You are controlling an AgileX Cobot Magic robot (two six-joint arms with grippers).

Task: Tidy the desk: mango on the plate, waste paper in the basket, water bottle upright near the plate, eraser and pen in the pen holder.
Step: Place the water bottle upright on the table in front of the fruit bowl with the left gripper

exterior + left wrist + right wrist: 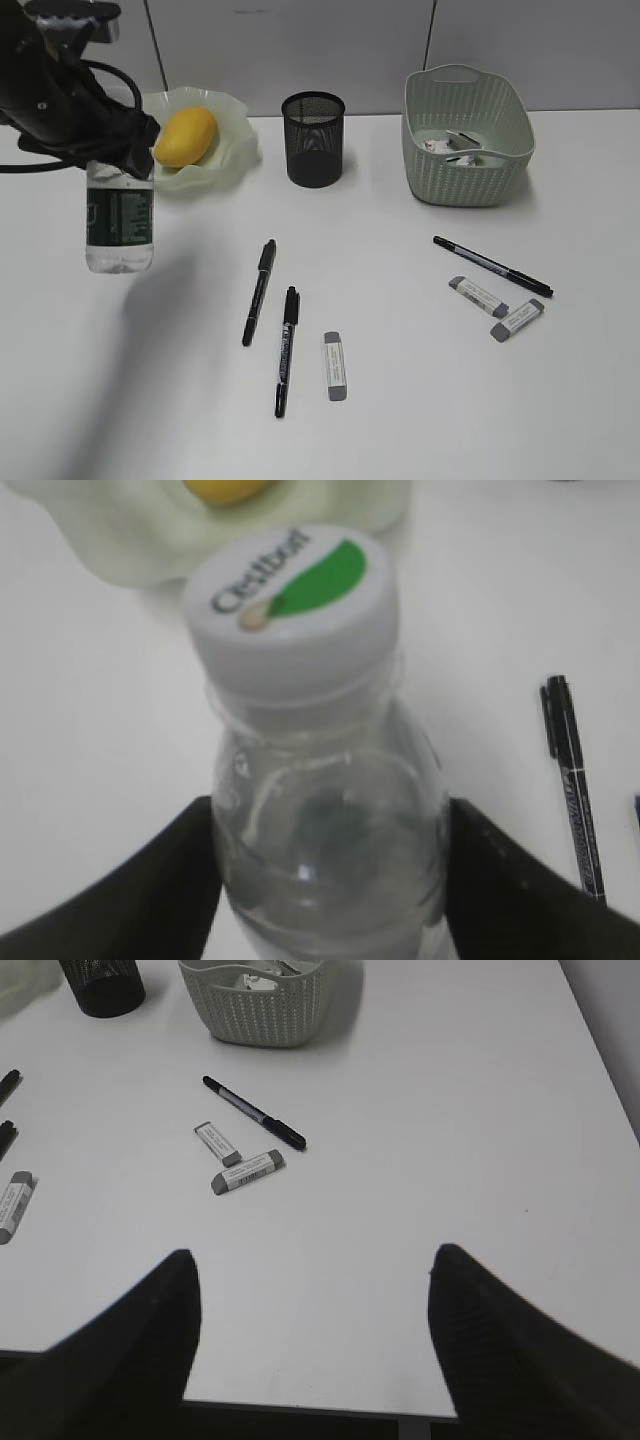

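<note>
My left gripper is shut on the water bottle, one finger on each side of its clear shoulder below the white cap. The bottle hangs upright at the desk's left, just in front of the plate, where the mango lies. Waste paper sits inside the basket. The pen holder stands between plate and basket. Loose pens and erasers lie on the desk. My right gripper is open with nothing between its fingers, above the front edge.
The desk ends at a grey wall behind the containers. In the right wrist view its front edge and right edge show, with a pen and two erasers ahead of the fingers.
</note>
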